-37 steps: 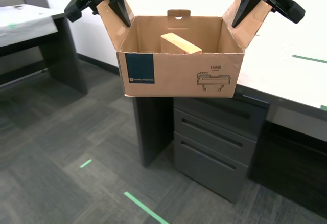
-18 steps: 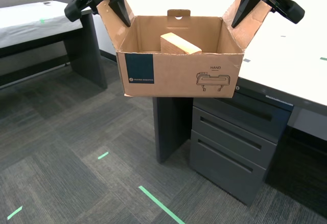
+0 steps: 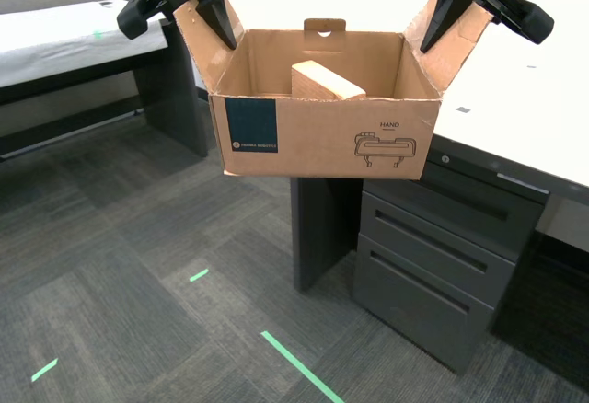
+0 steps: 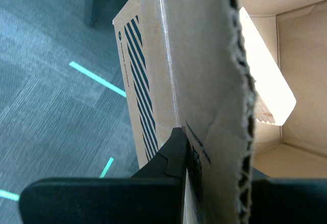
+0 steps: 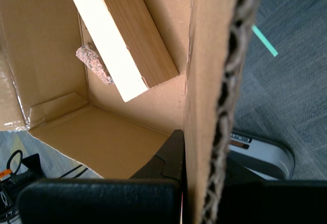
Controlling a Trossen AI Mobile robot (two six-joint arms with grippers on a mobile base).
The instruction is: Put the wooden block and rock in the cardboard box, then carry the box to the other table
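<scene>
Brown corrugated cardboard box hangs in the air, my first gripper and my second gripper each pinching one side flap. Inside lie the wooden block and, touching it, the rock.

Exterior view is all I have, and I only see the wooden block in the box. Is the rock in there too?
Observer: Yes. The first wrist view shows the rock inside the cardboard box, right against the wooden block.
Operator: Do the tools really pinch the flaps?
Observer: The first tool has a flap's corrugated edge running between its fingers.
Operator: And the other?
Observer: The second tool likewise, with one finger pressed against the flap's face.
</scene>
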